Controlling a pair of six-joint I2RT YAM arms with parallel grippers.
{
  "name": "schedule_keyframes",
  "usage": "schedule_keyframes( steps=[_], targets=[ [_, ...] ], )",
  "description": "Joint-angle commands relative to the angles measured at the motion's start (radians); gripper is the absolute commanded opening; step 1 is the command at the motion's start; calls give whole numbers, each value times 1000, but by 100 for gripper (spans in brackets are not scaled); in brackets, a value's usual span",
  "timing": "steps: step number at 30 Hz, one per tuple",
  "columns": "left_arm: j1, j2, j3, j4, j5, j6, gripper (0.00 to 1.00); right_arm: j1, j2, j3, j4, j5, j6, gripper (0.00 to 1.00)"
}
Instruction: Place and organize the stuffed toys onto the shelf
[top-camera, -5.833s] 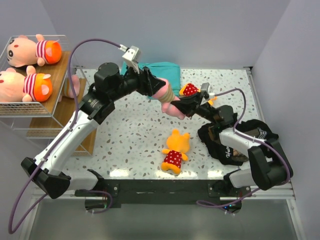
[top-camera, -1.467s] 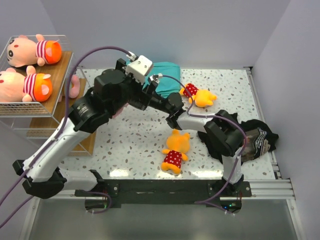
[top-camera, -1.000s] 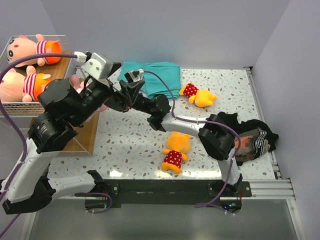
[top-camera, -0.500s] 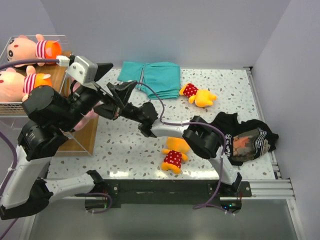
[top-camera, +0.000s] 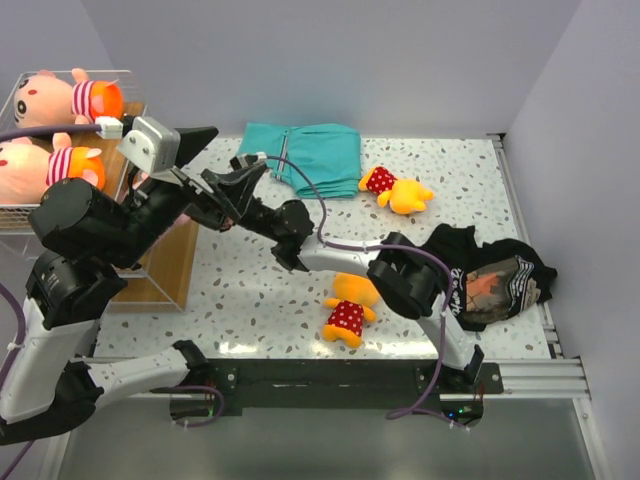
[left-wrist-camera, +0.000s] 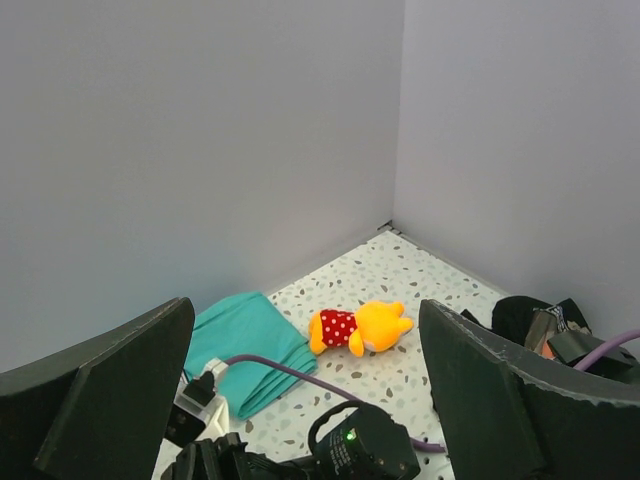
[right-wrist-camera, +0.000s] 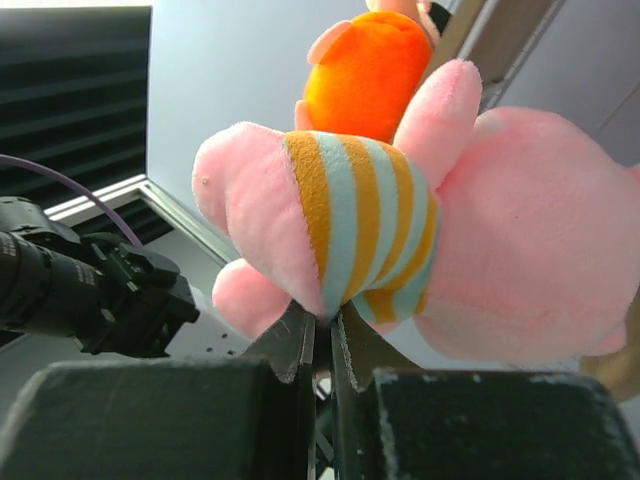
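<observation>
My right gripper (right-wrist-camera: 322, 345) is clenched on the striped shirt of a pink stuffed toy (right-wrist-camera: 480, 250), holding it up just beside the shelf (top-camera: 172, 262). Two more pink toys (top-camera: 60, 100) lie on the shelf's top tier. My left gripper (left-wrist-camera: 305, 330) hangs with its fingers spread wide, grasping nothing. Two orange toys (top-camera: 395, 190) lie on the table (top-camera: 260, 290), well apart from the shelf.

Four pink dolls (top-camera: 62, 99) (top-camera: 40, 166) (right-wrist-camera: 400, 250) and two orange dolls (top-camera: 399, 191) (top-camera: 349, 306).
</observation>
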Motion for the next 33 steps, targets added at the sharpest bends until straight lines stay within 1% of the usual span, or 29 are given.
schedule_keyframes(
  steps=[1,5,7,12,13,14,17,21,23,26,29,30,33],
  targets=[
    [-3,2,15,33,6,-11,100,26,36,103,328,51,45,0],
    [-5,0,12,32,-3,-11,100,42,66,112,328,53,67,0],
    [-3,0,9,30,-8,-9,100,45,68,74,328,53,70,1],
    [-3,-7,-8,35,-18,-5,100,45,57,-32,329,40,29,14],
    [-3,-9,-10,35,-20,-2,100,45,56,-53,329,28,29,21],
    [-5,-7,-10,35,-18,-2,100,45,56,-67,328,23,29,24],
    [-5,-13,-11,33,-21,0,100,45,45,-124,325,11,9,30],
    [-4,-16,-16,35,-29,3,100,43,54,-139,266,-12,1,37],
    [-3,-18,-19,33,-29,3,100,42,74,-127,262,-18,4,39],
    [-5,-21,-25,33,-34,4,100,40,96,-86,204,-38,1,42],
    [-3,-29,-34,33,-47,9,100,40,109,-49,159,-52,-17,43],
    [-5,-30,-37,35,-50,11,100,40,111,-31,145,-61,-19,42],
    [-3,-33,-45,41,-54,15,100,39,123,21,75,-92,-37,35]
  ],
)
